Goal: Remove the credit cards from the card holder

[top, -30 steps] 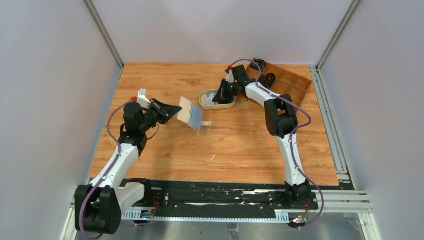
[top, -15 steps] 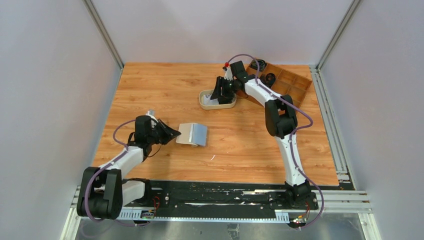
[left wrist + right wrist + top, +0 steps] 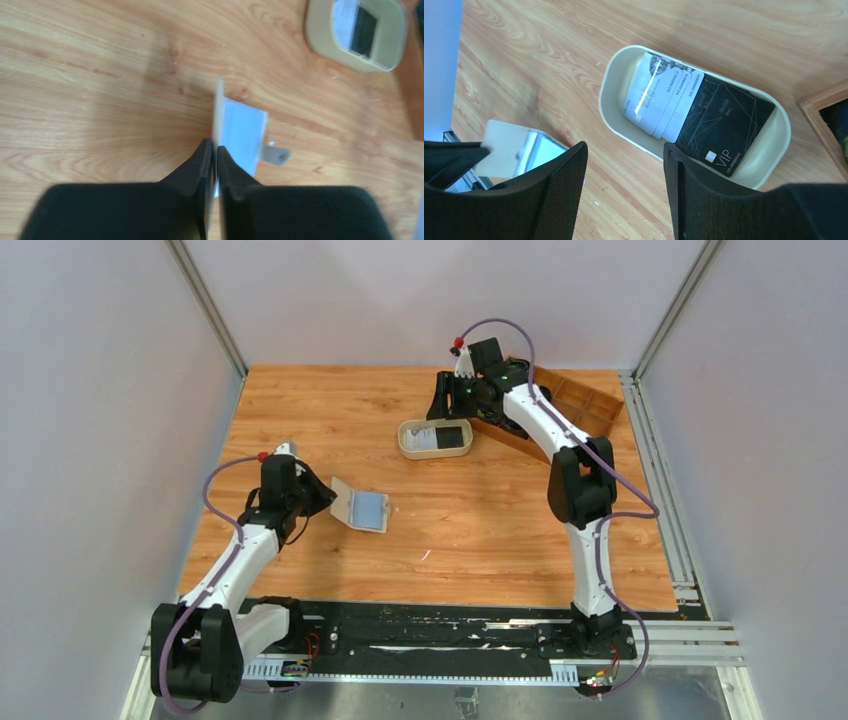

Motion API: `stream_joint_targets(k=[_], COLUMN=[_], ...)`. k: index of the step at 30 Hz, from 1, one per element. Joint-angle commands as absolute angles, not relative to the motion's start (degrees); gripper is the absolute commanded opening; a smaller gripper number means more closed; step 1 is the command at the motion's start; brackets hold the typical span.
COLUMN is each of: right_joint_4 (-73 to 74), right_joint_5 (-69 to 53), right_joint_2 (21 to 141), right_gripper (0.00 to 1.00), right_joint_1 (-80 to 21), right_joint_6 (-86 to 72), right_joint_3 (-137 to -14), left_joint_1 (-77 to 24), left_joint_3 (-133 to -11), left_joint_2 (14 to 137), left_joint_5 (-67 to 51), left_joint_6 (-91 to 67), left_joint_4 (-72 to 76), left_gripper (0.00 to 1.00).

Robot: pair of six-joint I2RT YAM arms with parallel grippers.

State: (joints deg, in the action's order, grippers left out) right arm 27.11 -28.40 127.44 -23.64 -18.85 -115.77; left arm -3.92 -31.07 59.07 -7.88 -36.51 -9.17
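The card holder (image 3: 362, 509) is open on the left of the table, beige outside and pale blue inside (image 3: 243, 131), with its snap tab (image 3: 276, 155) sticking out. My left gripper (image 3: 215, 147) is shut on the edge of its raised flap. The credit cards lie in the oval beige tray (image 3: 409, 449): several white ones (image 3: 663, 102) fanned out and two overlapping black ones (image 3: 724, 125) beside them. My right gripper (image 3: 625, 148) hangs open above the tray's far side with nothing between its fingers. In the top view it (image 3: 450, 402) sits just behind the tray.
A wooden compartment box (image 3: 580, 406) stands at the back right, close behind the tray and the right arm. Its corner (image 3: 824, 102) shows beside the tray. Grey walls enclose the table on three sides.
The right gripper opened, left the black cards in the tray and lifted back. The left arm swung the card holder down and toward the near left, still gripping it.
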Motion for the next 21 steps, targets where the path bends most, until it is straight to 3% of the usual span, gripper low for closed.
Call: stream_joint_targets(k=[1, 3, 5, 10, 16, 17, 21], right_joint_4=[29.7, 30.1, 30.6, 30.8, 28.6, 28.0, 24.7], right_joint_5=[-27.2, -26.7, -26.1, -24.5, -21.0, -19.6, -17.4], right_joint_2=[121.7, 119.1, 116.6, 108.7, 94.4, 92.8, 83.5], right_gripper=[0.62, 0.65, 0.69, 0.70, 0.71, 0.78, 0.86], right_joint_1=[-24.2, -24.2, -24.2, -24.3, -24.9, -25.1, -25.2], right_joint_6=[-15.4, -14.4, -13.5, -12.3, -11.3, -11.3, -12.7], right_joint_3=[-113.6, -112.4, -110.9, -103.6, -87.7, -84.2, -69.8], left_joint_1=[-3.7, -3.6, -3.7, -3.3, -3.3, -3.3, -3.3], left_joint_3=[-31.3, -31.0, -31.0, -34.4, -40.0, -40.9, -46.0], left_joint_2=[61.9, 63.1, 63.3, 60.5, 52.9, 51.7, 49.6], left_joint_5=[-4.0, -3.7, -2.5, 3.1, 2.3, 0.9, -6.8], left_joint_6=[-33.2, -33.0, -32.9, -32.5, -31.6, -31.2, -25.8], left_joint_4=[-13.1, -13.2, -13.4, -17.9, -22.5, -22.9, -24.9], left_gripper=[0.22, 0.41, 0.53, 0.98, 1.00, 1.00, 1.00])
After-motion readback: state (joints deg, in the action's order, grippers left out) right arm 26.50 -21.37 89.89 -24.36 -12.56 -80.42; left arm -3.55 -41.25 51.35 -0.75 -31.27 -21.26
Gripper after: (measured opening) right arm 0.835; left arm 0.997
